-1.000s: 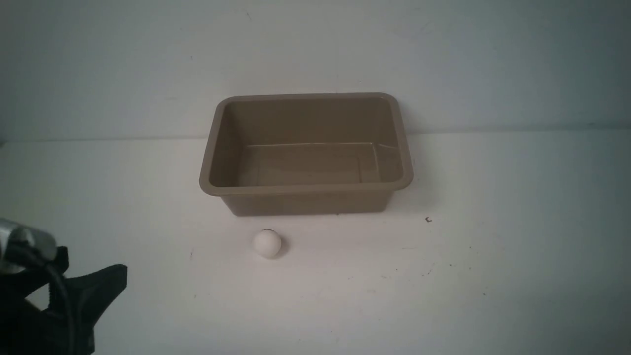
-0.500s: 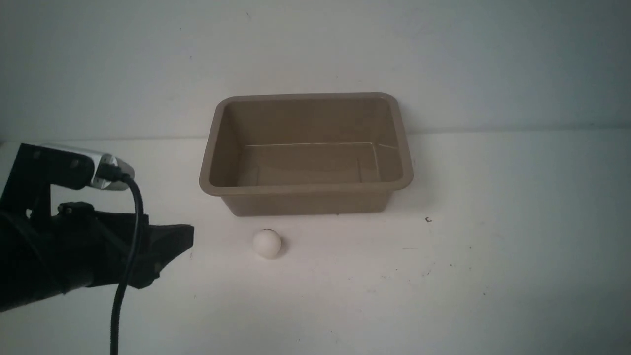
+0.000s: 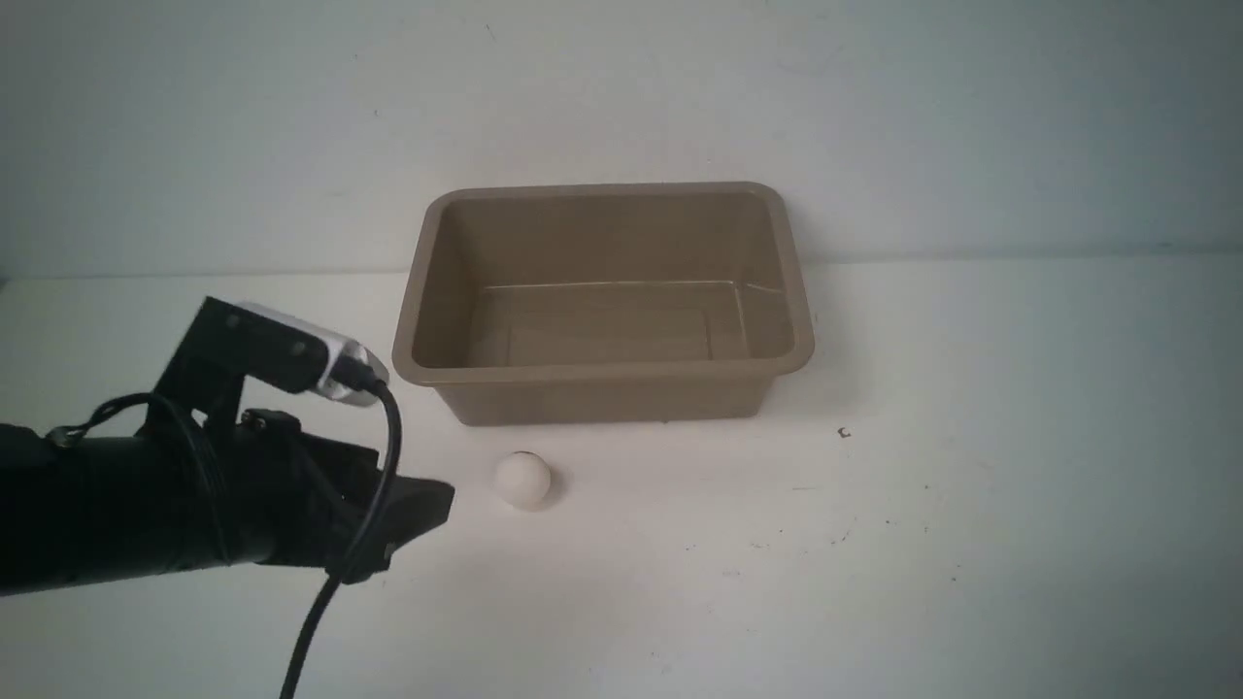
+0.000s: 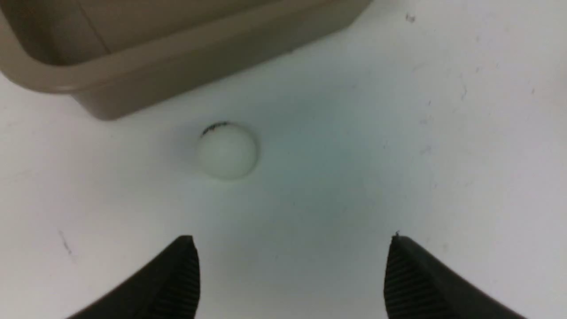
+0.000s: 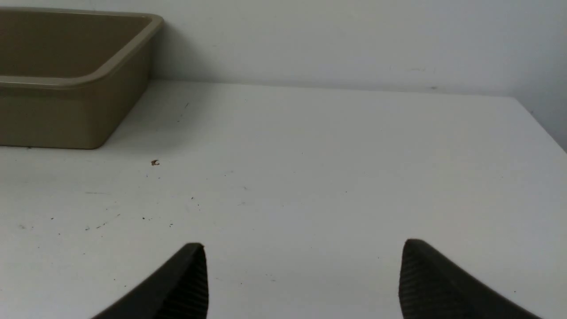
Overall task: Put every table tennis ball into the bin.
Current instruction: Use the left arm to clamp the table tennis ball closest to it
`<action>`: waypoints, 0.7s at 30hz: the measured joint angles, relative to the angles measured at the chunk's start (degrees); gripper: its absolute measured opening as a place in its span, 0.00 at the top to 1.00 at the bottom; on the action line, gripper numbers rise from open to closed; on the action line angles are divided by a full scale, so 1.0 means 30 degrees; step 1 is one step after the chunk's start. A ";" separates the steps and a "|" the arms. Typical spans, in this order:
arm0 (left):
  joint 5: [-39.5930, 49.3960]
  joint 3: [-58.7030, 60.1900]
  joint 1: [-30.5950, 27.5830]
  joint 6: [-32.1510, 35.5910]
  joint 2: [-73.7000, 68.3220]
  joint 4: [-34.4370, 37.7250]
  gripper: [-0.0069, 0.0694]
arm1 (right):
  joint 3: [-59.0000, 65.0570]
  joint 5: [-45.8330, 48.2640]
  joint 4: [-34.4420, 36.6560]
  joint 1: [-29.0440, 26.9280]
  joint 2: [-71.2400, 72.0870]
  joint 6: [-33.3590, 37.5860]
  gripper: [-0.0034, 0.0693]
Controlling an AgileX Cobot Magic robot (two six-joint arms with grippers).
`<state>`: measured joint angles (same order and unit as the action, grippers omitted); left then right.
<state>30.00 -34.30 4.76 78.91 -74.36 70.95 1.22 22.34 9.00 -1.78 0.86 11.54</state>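
A white table tennis ball with a small dark mark lies on the white table just in front of the empty tan-brown bin. My left gripper is open and empty, a short way left of the ball. In the left wrist view the ball lies ahead of the open gripper, off toward one finger, with the bin's wall behind it. My right gripper is open and empty over bare table; it is out of the front view. The bin's corner shows in the right wrist view.
The white table runs back to a pale wall behind the bin. A tiny dark speck lies on the table right of the bin. The table's right edge shows in the right wrist view.
My left arm has come up from the lower left corner and moved right toward the ball, now just short of it. The ball and bin have not moved.
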 joint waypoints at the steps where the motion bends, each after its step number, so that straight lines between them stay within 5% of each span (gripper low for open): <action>1: -0.0045 0.0000 0.0028 -0.0048 -0.0081 -0.0119 0.25 | 0.0000 0.0000 0.0000 0.0000 0.0000 0.0000 0.23; 5: -0.0696 0.0000 0.0092 -0.0920 -0.0967 -0.1344 0.25 | 0.0000 0.0000 0.0000 0.0000 0.0000 0.0000 0.23; 9: -0.0376 0.0000 0.0178 -0.0331 -0.1744 0.0775 0.25 | 0.0000 0.0000 0.0000 0.0000 0.0000 0.0000 0.23; 16: -0.0208 -0.0034 0.2484 0.4868 -0.3247 0.7292 0.25 | 0.0000 0.0000 0.0000 0.0000 0.0000 0.0000 0.23; 21: -0.2591 -0.0338 0.4104 0.7188 -0.4581 0.8752 0.25 | 0.0000 0.0000 0.0000 0.0000 0.0000 0.0000 0.23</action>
<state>22.22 -35.31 17.07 100.47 -88.10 97.21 1.22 22.34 9.00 -1.78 0.86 11.54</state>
